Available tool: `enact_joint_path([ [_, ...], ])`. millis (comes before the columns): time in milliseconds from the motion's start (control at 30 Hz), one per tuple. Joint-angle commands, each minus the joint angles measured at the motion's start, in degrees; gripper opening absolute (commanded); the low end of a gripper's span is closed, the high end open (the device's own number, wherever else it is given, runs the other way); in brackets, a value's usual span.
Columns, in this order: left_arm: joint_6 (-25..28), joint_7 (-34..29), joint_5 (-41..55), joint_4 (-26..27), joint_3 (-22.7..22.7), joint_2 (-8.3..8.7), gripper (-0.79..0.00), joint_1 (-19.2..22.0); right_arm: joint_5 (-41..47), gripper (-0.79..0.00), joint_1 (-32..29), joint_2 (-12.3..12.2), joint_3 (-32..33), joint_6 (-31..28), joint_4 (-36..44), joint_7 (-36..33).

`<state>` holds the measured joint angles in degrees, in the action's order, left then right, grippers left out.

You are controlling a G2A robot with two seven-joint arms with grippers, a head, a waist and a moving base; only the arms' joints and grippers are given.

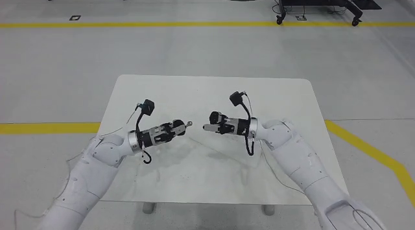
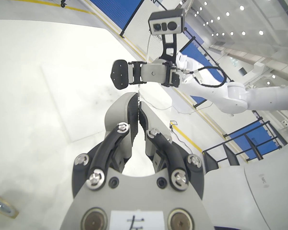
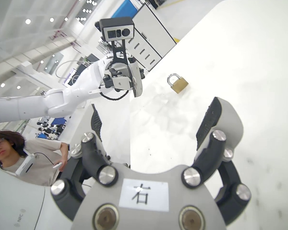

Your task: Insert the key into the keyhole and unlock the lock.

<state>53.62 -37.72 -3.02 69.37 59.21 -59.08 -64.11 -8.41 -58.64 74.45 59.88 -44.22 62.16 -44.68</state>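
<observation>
1. My left gripper point(image 2: 137, 99) is pressed shut on the key point(image 2: 139, 92). The key is thin, and its round head sticks out a little past my fingertips.
2. My right gripper point(image 3: 156, 113) is spread wide open. It holds nothing.
3. Both grippers hang up in the air over the middle of the white table point(image 1: 279, 100). Their tips point at each other. They are near each other but do not touch.
4. The key's head points at my right gripper.
5. The lock point(image 3: 177, 83) lies flat on the table, down below and near my left gripper. It is gold with a silver loop, and the loop looks shut. The key is up in the air, apart from the lock.
6. My two arms come in from the near side of the table, one from each side.
</observation>
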Motion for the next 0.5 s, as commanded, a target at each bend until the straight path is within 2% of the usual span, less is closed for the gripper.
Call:
enact_joint_path([
  [0, 0.1, -0.1, -0.7, 0.9, -0.5, -0.03, -0.785, -0.5, -0.5, 0.000, -1.8, -0.9, 1.4, 1.8, 4.4, -2.5],
  [67, -0.6, 0.4, -1.9, 1.7, -1.0, -0.14, -0.785, -0.9, -0.9, 0.000, -3.3, -1.4, 1.5, 2.9, 7.5, -5.3],
  [100, -1.0, 0.6, -2.4, 2.1, -1.4, -0.22, -0.785, -1.1, -0.8, -0.086, -3.8, -1.6, 1.3, 3.3, 8.5, -6.5],
  [167, -1.5, 0.7, -3.7, 2.8, -2.1, -0.38, -0.785, -1.1, -0.5, -0.326, -4.3, -1.8, 0.9, 4.0, 9.4, -8.0],
  [200, -1.6, 0.9, -4.2, 3.0, -2.4, -0.44, -0.785, -1.2, -0.5, -0.400, -4.3, -1.8, 0.6, 4.4, 9.5, -8.4],
  [467, -1.4, 1.1, -5.4, 3.1, -3.4, -0.63, -0.785, -1.0, -2.1, -0.440, -3.3, -1.9, -1.2, 5.5, 8.7, -7.8],
])
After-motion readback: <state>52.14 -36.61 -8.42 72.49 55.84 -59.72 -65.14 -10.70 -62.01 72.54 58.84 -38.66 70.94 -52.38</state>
